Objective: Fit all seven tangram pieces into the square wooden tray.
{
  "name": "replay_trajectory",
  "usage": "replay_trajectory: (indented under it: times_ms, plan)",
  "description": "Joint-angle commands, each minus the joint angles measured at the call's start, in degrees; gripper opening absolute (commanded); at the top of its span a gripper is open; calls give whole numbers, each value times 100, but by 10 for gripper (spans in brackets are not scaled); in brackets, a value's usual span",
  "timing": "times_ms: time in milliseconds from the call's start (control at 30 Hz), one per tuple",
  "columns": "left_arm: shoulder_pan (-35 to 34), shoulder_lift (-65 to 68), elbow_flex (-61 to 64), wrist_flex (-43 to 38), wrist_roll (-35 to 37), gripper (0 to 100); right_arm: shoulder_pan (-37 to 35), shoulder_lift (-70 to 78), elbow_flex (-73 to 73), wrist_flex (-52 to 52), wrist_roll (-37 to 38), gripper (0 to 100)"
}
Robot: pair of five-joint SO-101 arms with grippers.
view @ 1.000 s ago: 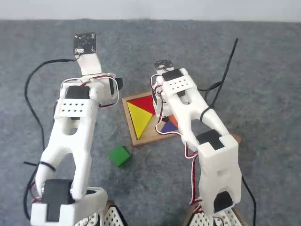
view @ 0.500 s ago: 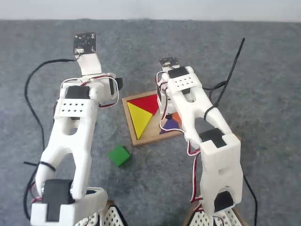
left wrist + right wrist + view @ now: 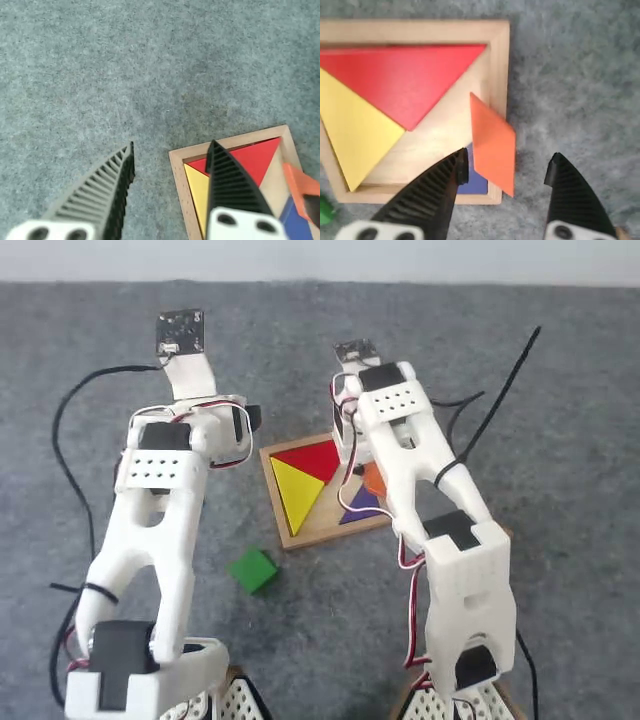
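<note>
We see our right gripper (image 3: 509,156) spread apart over the orange parallelogram (image 3: 492,142), which lies across the rim of the square wooden tray (image 3: 500,60). A red triangle (image 3: 405,75) and a yellow triangle (image 3: 355,135) sit inside. Our left gripper (image 3: 172,145), also apart, hangs over the tray's corner. A green cube (image 3: 252,569) rests on the tabletop (image 3: 560,440).

Both arms outstretched, left claw (image 3: 173,144) and right claw (image 3: 509,156) each with fingers wide apart.
</note>
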Motion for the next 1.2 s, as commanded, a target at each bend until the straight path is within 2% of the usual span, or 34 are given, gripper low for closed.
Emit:
replay_trajectory:
  times_ms: [0, 200, 433, 700, 867, 1000, 1167]
  plan:
    - [35, -44, -119, -114, -35, 221, -57, 171, -475, 101, 26, 260]
    - [35, -35, -119, -114, -35, 221, 22, 892, -835, 224, 26, 254]
    - [35, -26, -119, -114, -35, 221, 66, 1402, -1503, 541, 44, 126]
    - [35, -26, -119, -114, -44, 221, 426, 1684, -2347, 963, 70, 62]
    - [35, -26, -119, -114, -44, 221, 532, 1675, -3051, 1543, 79, 60]
    - [35, -26, -119, -114, -44, 221, 479, 1534, -3420, 1640, 589, 24]
    - [35, -18, -119, -114, -44, 221, 400, 866, -3051, 1657, 1336, 24]
